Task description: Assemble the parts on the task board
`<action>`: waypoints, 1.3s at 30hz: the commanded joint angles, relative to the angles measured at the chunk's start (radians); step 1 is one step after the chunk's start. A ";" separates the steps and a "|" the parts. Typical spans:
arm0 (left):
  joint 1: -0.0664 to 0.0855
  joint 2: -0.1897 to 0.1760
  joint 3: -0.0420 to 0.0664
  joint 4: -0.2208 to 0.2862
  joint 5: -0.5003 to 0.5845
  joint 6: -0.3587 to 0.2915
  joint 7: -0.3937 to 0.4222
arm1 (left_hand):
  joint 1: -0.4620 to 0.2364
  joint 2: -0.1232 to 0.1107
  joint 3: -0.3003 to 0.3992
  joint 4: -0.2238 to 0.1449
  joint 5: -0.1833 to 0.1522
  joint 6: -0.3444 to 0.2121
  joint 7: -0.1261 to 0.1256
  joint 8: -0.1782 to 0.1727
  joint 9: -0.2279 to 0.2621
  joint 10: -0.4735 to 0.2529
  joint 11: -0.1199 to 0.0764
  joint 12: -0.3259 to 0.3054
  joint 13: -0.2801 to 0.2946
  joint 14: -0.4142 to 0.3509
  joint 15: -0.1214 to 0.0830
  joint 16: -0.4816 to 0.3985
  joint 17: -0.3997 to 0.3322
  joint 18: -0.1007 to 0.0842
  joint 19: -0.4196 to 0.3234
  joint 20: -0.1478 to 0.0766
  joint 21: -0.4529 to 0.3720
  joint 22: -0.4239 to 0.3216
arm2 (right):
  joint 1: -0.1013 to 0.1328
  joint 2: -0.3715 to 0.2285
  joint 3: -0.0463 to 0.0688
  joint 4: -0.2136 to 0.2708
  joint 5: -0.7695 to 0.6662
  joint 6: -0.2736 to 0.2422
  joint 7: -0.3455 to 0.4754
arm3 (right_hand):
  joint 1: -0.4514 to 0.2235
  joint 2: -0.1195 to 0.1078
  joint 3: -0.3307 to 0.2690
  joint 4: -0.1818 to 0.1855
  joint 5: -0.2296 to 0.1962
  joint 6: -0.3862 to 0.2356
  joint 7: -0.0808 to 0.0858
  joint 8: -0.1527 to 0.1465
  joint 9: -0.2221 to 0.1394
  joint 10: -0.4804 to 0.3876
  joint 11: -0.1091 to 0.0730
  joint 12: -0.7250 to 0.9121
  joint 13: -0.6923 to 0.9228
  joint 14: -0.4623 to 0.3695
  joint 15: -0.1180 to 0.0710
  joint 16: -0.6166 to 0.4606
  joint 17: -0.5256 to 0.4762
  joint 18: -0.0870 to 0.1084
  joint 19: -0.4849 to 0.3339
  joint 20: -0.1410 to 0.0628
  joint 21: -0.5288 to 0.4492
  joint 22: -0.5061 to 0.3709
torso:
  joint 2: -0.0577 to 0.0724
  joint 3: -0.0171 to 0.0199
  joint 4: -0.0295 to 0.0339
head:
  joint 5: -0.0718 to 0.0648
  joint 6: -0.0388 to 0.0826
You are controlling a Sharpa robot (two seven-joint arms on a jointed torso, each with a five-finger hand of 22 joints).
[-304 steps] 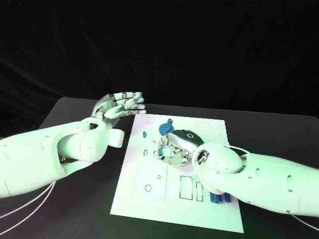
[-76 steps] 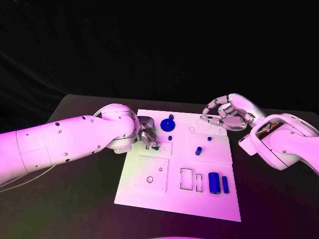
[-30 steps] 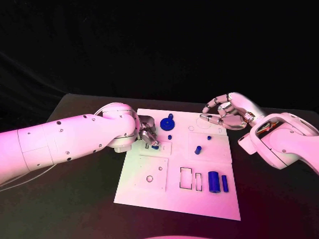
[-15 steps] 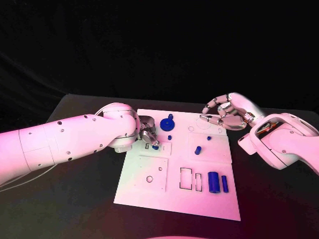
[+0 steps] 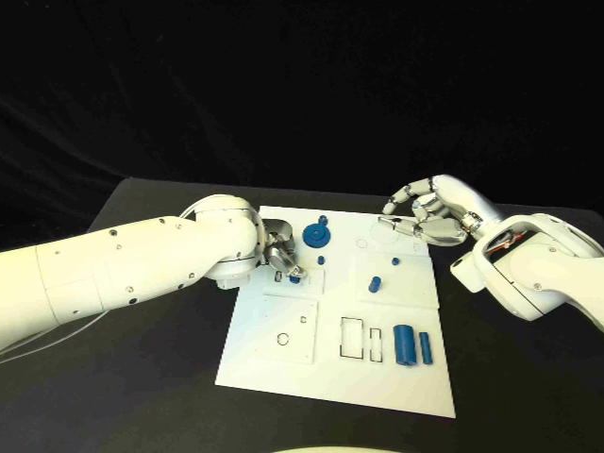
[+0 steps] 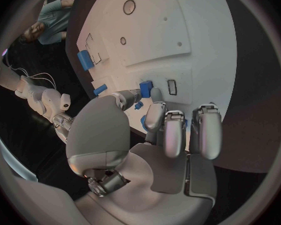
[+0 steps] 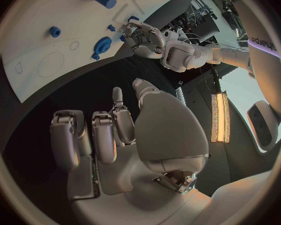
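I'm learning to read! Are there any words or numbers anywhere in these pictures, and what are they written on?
Some dark letters stand on the white casing at the rim of the right wrist view, but they are cut off and too blurred to read.
The task board bears only outlines and holes, no words or numbers.
The blue parts carry no writing that can be seen.

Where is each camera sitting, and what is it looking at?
Head view: sits on the robot's head, looks down at the task board on the black table; both white arms show, left hand and right hand.
Left wrist view: sits behind the left hand, looks along it at the board; its palm and fingers show, close to a small blue part.
Right wrist view: sits behind the right hand, looks over the board.
Shared: the right wrist view also shows the left hand.
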 commanded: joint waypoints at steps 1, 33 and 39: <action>-0.001 0.004 -0.001 0.000 0.005 0.023 -0.002 | -0.008 0.001 -0.014 0.006 -0.004 0.007 0.002 -0.003 0.003 0.007 -0.002 0.006 0.001 0.099 -0.007 0.006 0.252 -0.020 0.007 0.001 0.005 0.090 | -0.001 0.000 0.000 0.002 -0.003 -0.001 0.009 | -0.012 -0.002 -0.001 0.000 0.002 -0.007 -0.003 0.004 0.001 -0.003 -0.006 -0.006 0.061 0.089 -0.008 -0.006 0.193 0.017 0.047 -0.007 -0.005 0.208 | 0.000 -0.0005 -0.0003 | 0.000 0.000; -0.002 -0.002 -0.001 0.000 0.013 -0.007 0.000 | -0.101 0.038 -0.225 0.048 0.000 0.022 0.006 -0.027 0.017 0.010 0.002 0.010 0.009 0.099 -0.003 0.007 0.253 -0.021 0.012 -0.001 0.005 0.097 | -0.001 0.000 0.000 -0.002 -0.002 -0.007 0.012 | -0.044 0.000 -0.008 0.001 -0.014 -0.013 -0.003 0.009 0.011 -0.005 -0.006 -0.010 0.058 0.088 -0.009 -0.010 0.185 0.019 0.043 -0.007 -0.012 0.204 | 0.000 -0.0007 -0.0007 | -0.002 0.001; -0.003 -0.009 0.000 0.010 0.015 -0.021 0.000 | -0.102 0.039 -0.229 0.048 0.000 0.022 0.006 -0.028 0.018 0.010 0.002 0.011 0.010 0.099 -0.004 0.007 0.253 -0.021 0.012 -0.001 0.005 0.097 | -0.002 0.000 0.000 -0.003 -0.001 -0.008 0.012 | -0.046 0.000 -0.008 0.001 -0.014 -0.014 -0.003 0.009 0.012 -0.005 -0.006 -0.010 0.058 0.088 -0.009 -0.010 0.185 0.019 0.043 -0.007 -0.012 0.204 | 0.000 -0.0005 -0.0002 | -0.003 0.003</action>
